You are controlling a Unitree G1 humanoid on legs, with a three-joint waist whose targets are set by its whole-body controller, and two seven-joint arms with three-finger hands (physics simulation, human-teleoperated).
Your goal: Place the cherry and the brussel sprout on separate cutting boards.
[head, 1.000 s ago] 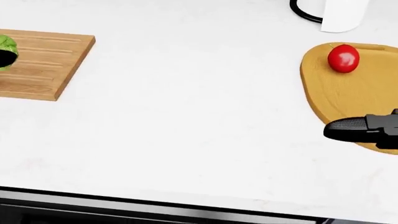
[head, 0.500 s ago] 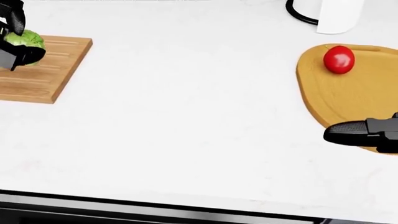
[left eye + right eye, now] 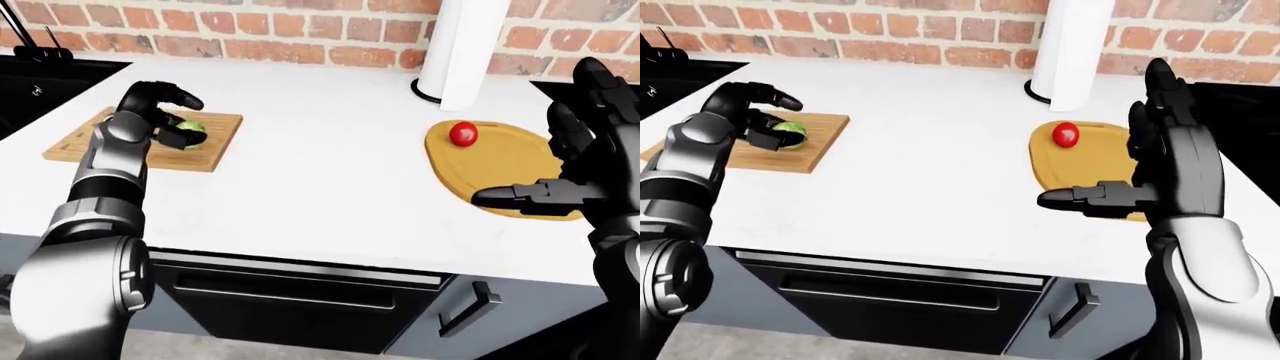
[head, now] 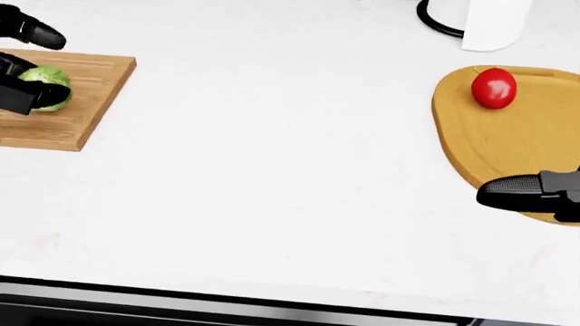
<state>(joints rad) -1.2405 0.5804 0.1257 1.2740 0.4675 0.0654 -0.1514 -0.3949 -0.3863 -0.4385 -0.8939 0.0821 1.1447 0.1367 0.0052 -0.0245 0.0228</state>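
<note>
Sprout [image 4: 47, 84] sits on rect. wooden board [image 4: 86, 95] at far left of head view, on white counter [image 4: 272, 170]. Left hand [image 3: 165, 112] arches over it w/ fingers spread; one finger below, another above, not clamped round it. Paper towel roll [image 3: 465, 49] stands by brick wall at top, right of centre. Cherry [image 4: 494, 87] lies near top edge of rounded board [image 4: 508, 142]. Right hand [image 3: 1140, 176] hangs wide open over that board's lower edge, fingers pointing up, thumb pointing left, holding nothing.

left hand [image 3: 165, 112]: arm outstretched, fingers curled apart | right hand [image 3: 1160, 161]: raised, fingers spread
</note>
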